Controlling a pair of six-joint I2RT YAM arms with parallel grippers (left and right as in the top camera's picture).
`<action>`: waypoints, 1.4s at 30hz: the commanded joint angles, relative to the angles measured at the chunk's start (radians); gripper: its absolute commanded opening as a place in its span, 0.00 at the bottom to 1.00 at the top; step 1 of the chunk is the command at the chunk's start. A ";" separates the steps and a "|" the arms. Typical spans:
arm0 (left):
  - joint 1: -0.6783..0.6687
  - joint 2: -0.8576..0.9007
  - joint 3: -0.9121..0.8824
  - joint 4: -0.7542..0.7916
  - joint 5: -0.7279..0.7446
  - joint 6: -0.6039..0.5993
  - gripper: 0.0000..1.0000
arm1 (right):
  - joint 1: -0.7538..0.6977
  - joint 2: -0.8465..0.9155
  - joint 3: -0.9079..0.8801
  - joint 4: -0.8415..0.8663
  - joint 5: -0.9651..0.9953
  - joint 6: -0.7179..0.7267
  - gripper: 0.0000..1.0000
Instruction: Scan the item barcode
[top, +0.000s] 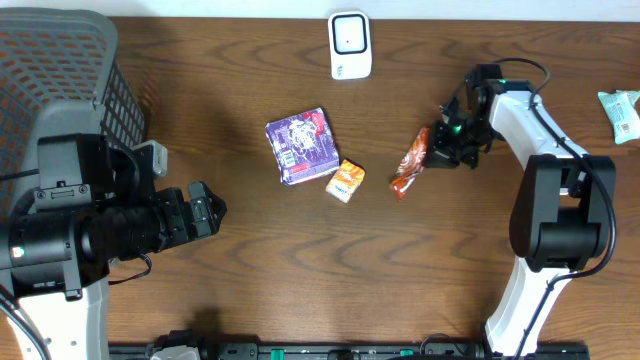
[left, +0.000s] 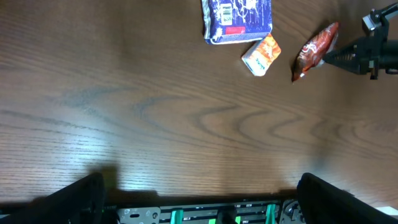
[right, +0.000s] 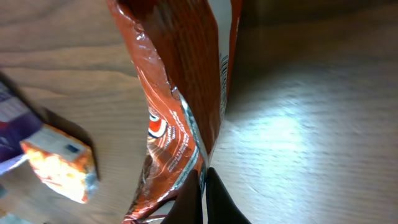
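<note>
Now right hand (right: 200, 193) tight on orange snack packet (right: 186, 93), left hand (top: 207, 211) wide apart.

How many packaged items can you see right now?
4. A purple pack near the table's centre, a small orange box beside it, a red-brown snack packet pinched by the right gripper, and a teal packet at the far right edge. The basket could hide more.

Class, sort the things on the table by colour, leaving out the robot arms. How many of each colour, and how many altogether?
Purple: 1, the purple packet
Orange: 1, the small orange box
Red-brown: 1, the red-brown snack packet
White: 1, the white scanner
Pale green: 1, the pale green packet at the table's edge
Grey: 1, the grey basket
Total: 6
</note>
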 joint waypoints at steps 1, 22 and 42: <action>0.003 0.001 -0.002 -0.003 0.004 0.005 0.98 | 0.005 -0.032 0.003 -0.016 0.036 -0.038 0.06; 0.003 0.001 -0.002 -0.003 0.004 0.005 0.98 | 0.282 -0.032 0.003 0.054 0.109 -0.005 0.45; 0.003 0.001 -0.002 -0.003 0.004 0.005 0.98 | 0.344 -0.032 0.111 0.001 0.349 0.266 0.72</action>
